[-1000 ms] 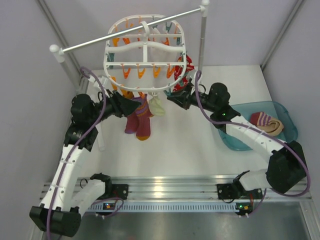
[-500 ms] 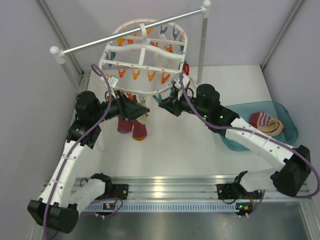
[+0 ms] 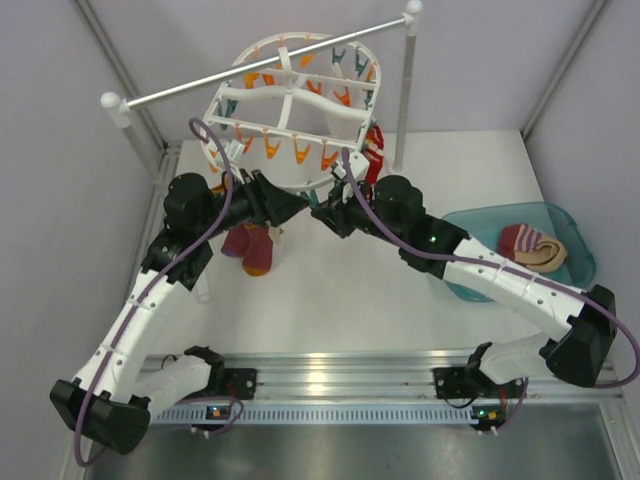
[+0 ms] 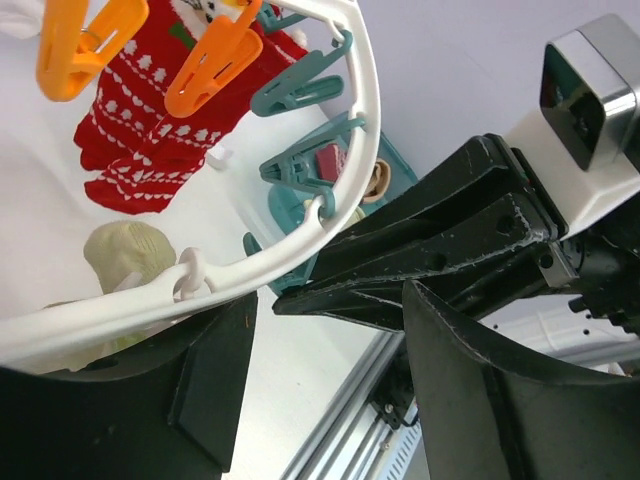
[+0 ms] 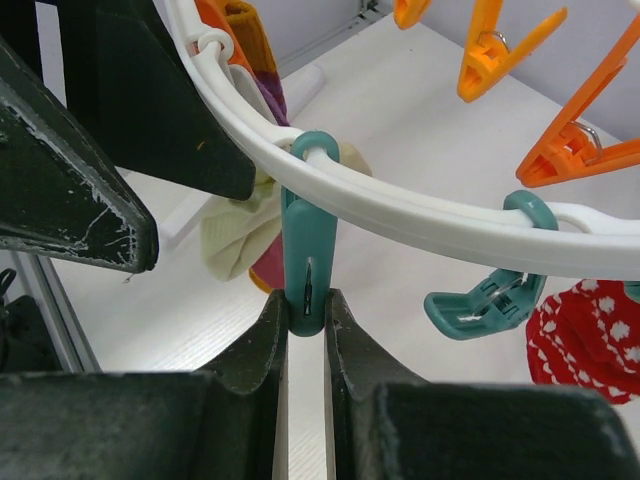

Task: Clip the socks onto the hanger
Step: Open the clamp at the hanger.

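Note:
The white oval hanger [image 3: 290, 110] hangs tilted from the rail, its near rim [image 5: 420, 225] low between my two grippers. My right gripper [image 5: 306, 305] is shut on a teal clip [image 5: 308, 250] that hangs from that rim. Close by on the left, my left gripper [image 4: 330, 390] stands open with nothing between its fingers, and the rim [image 4: 340, 200] runs over its left finger. In the top view the two grippers [image 3: 290, 208] [image 3: 322, 215] nearly meet under the hanger. The cream-beige socks [image 3: 535, 245] with the striped part lie in the teal basin [image 3: 480, 285]. A pale sock [image 5: 240, 235] hangs from the hanger.
Maroon socks with orange ends [image 3: 250, 248] and a red patterned sock [image 3: 374, 150] hang from the hanger. Orange clips [image 5: 570, 145] and teal clips [image 4: 300, 90] line its bars. The metal rail [image 3: 260, 62] on white posts crosses the back.
The hanger has swung and tilted to the left, carrying its hung socks that way. Both grippers have moved toward each other at its near rim, the right one still on the teal clip.

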Robot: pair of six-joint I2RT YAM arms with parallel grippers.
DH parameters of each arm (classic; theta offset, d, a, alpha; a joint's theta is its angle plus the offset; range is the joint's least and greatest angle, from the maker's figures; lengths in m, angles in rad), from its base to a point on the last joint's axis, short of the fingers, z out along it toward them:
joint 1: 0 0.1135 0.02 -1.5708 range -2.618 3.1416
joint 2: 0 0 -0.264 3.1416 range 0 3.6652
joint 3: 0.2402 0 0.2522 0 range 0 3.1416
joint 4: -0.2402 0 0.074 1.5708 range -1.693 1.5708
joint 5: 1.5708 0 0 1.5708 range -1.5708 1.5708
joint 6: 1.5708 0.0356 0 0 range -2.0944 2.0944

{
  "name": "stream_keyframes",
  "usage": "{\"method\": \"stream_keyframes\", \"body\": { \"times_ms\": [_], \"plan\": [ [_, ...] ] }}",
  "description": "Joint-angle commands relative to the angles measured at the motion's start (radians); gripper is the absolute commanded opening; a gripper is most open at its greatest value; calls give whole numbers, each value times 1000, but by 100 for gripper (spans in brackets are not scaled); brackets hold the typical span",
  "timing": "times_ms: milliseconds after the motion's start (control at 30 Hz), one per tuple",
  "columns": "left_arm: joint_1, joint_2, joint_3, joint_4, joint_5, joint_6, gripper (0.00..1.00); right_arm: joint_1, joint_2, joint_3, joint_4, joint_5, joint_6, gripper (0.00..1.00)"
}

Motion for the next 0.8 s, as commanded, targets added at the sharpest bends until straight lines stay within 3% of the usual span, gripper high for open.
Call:
{"method": "stream_keyframes", "body": {
  "times_ms": [0,200,467,767],
  "plan": [
    [-28,-3,26,38,-162,37,65,36,5,39,-13,24,23,0],
    [-46,8,-6,88,-170,2,67,46,8,31,3,25,9,0],
    [-75,9,-46,137,-276,16,76,59,0,37,7,8,10,0],
    [-80,28,-72,263,-305,-9,74,76,14,50,12,-1,11,0]
  ]
}}
